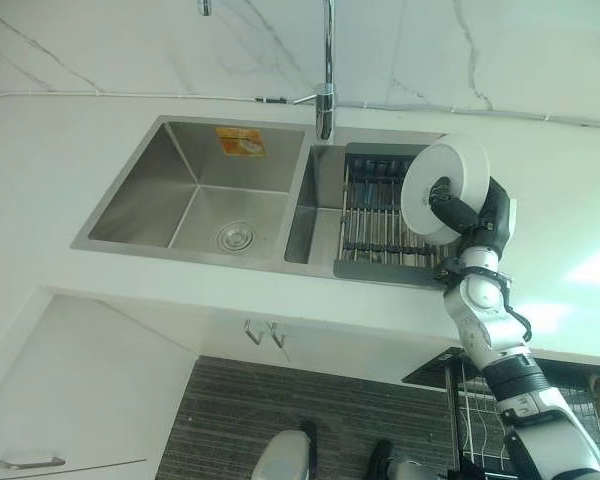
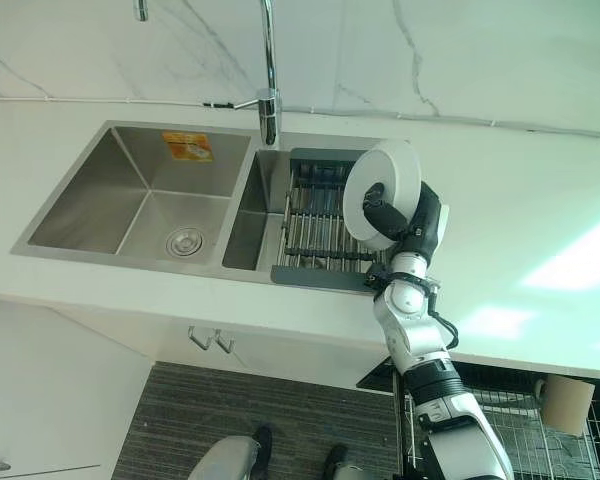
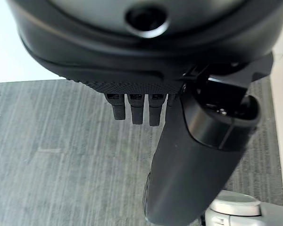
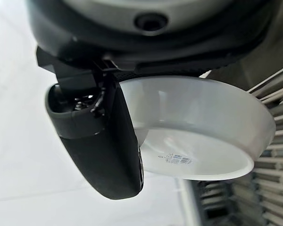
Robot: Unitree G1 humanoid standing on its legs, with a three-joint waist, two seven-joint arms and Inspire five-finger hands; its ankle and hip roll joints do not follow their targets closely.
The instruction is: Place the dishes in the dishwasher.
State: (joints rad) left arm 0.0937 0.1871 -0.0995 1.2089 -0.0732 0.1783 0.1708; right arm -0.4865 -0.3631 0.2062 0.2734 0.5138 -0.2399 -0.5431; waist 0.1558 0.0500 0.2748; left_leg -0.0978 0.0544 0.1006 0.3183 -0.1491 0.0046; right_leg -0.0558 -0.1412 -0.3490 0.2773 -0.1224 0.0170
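Note:
A white bowl (image 1: 452, 172) is held up on edge over the right end of the sink's drying rack (image 1: 372, 215). My right hand (image 1: 482, 218) is shut on it, the fingers (image 4: 101, 141) inside the bowl (image 4: 203, 127) and the thumb against its underside. The dishwasher's wire basket (image 2: 570, 440) is pulled out below the counter at the lower right, beside my right arm. My left hand (image 3: 198, 155) hangs over the striped grey floor, its fingers (image 3: 137, 110) relaxed and holding nothing.
A steel double sink (image 1: 200, 190) is set in the white counter (image 1: 40, 170), with a tall faucet (image 1: 327, 70) behind its divider. White cabinet doors with hook handles (image 1: 265, 333) lie below. A pale cylinder (image 2: 565, 402) sits by the basket.

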